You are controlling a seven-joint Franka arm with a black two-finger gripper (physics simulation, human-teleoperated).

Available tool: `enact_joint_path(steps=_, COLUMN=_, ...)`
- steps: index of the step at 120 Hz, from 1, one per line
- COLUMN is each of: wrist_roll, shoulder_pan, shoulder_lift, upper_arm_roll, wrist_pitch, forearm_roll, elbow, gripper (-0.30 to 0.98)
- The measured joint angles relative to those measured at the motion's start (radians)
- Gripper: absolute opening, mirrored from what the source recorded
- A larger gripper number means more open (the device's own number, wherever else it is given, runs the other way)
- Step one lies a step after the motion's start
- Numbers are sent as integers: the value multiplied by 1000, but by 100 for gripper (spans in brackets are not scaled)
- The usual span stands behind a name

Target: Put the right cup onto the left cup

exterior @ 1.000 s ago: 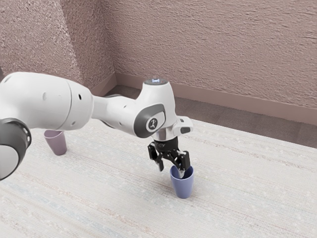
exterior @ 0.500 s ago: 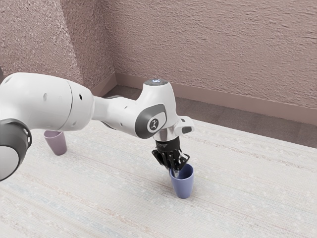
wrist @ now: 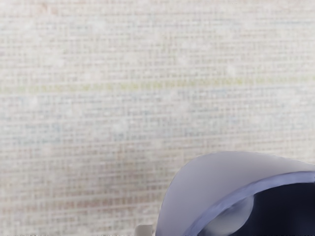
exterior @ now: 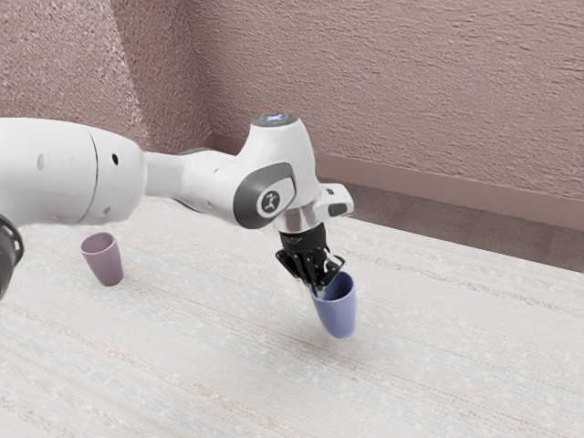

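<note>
Now lifted, blue cup (exterior: pixel 338 315), pinched between jaws

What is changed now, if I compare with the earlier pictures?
The gripper, open at first, has shut on the near wall of the blue cup, one finger inside. Both have then risen, so the cup is lifted off the table, tilted a little. The pink cup stayed where it was.
</note>
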Motion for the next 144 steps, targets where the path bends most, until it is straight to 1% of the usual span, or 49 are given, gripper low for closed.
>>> enact_joint_path(steps=11, wrist_roll=-19, shoulder_pan=42, shoulder_lift=-130, upper_arm_roll=0, wrist_pitch=-58, forearm_roll=69, elbow=-35, gripper=-10)
enact_joint_path(steps=27, wrist_roll=-51, shoulder_pan=138, shoulder_lift=-348, upper_arm_roll=1, wrist_pitch=-121, forearm_roll=147, elbow=-215, gripper=-10)
enact_joint_path(steps=36, wrist_roll=-67, shoulder_pan=210, shoulder_lift=-415, upper_arm_roll=2, wrist_pitch=-152, forearm_roll=185, elbow=-259, gripper=-10)
enact_joint_path(steps=46, wrist_roll=-83, shoulder_pan=292, shoulder_lift=-444, upper_arm_roll=2, wrist_pitch=-177, forearm_roll=222, elbow=-271, gripper=-10)
enact_joint_path(steps=60, wrist_roll=-101, shoulder_pan=414, shoulder_lift=-447, upper_arm_roll=8, wrist_pitch=-197, forearm_roll=260, elbow=-269, gripper=-10)
enact_joint_path(steps=71, wrist_roll=-113, shoulder_pan=507, shoulder_lift=-433, upper_arm_roll=11, wrist_pitch=-200, forearm_roll=275, elbow=-259, gripper=-10)
enact_joint_path(steps=80, wrist_roll=-121, shoulder_pan=577, shoulder_lift=-403, upper_arm_roll=11, wrist_pitch=-201, forearm_roll=281, elbow=-229, gripper=-10)
enact_joint_path(steps=87, wrist_roll=-126, shoulder_pan=625, shoulder_lift=-355, upper_arm_roll=11, wrist_pitch=-202, forearm_roll=284, elbow=-177, gripper=-10)
enact_joint_path(steps=105, wrist_roll=-134, shoulder_pan=715, shoulder_lift=-269, upper_arm_roll=13, wrist_pitch=-202, forearm_roll=280, elbow=-113, gripper=-10)
enact_joint_path(steps=119, wrist_roll=-138, shoulder_pan=748, shoulder_lift=-240, upper_arm_roll=15, wrist_pitch=-203, forearm_roll=275, elbow=-77, gripper=-10)
enact_joint_path(steps=137, wrist_roll=-143, shoulder_pan=712, shoulder_lift=-196, upper_arm_roll=15, wrist_pitch=-203, forearm_roll=268, elbow=-18, gripper=-10)
enact_joint_path(steps=144, wrist_roll=-145, shoulder_pan=712, shoulder_lift=-179, upper_arm_roll=15, wrist_pitch=-203, forearm_roll=262, elbow=-4, gripper=-10)
